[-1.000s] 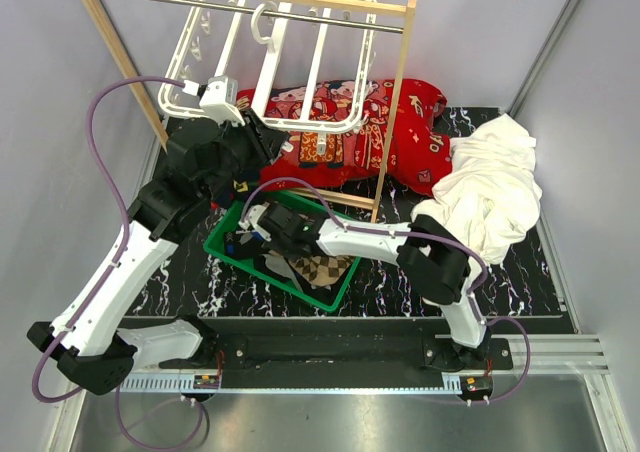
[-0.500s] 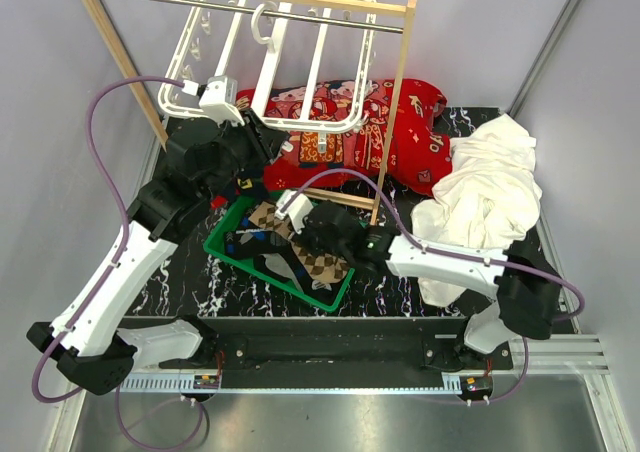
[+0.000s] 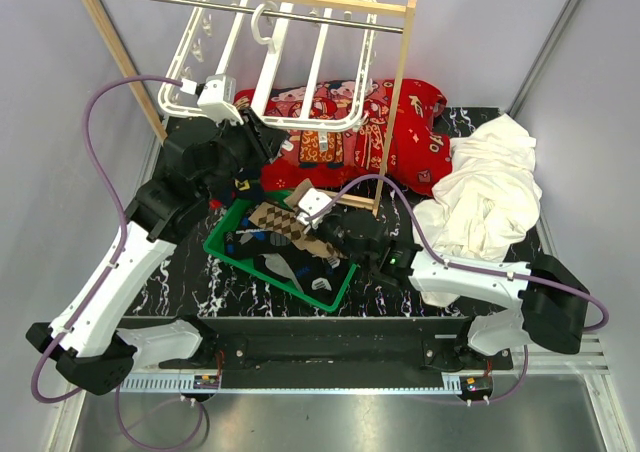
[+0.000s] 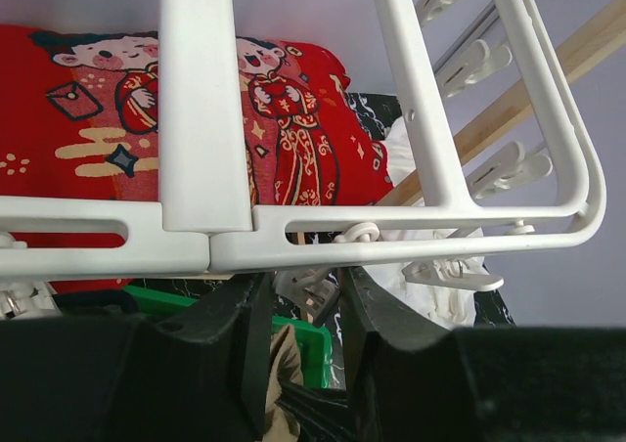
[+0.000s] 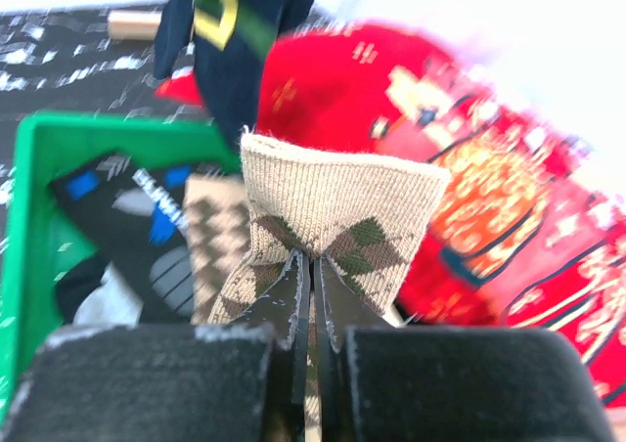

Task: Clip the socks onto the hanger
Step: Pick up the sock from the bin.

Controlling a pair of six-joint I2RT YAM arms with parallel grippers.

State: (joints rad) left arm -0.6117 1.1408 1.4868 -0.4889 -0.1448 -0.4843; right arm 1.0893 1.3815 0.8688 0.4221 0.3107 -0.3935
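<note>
The right gripper (image 5: 311,287) is pinched narrowly on the brown-tan argyle sock (image 5: 342,207), gripping it just below the ribbed cuff. The sock is raised above the green basket (image 3: 216,243), which sits left of the desk's middle, toward the near edge. Dark socks (image 5: 137,217) lie inside the basket. The hanger (image 3: 262,72) hangs from the wooden rack (image 3: 393,122) over the far left corner. Beneath its rail, the left gripper (image 4: 308,300) is closed on a white clip (image 4: 298,287), one finger on each side. The red cloth (image 3: 410,122) lies along the far edge.
</note>
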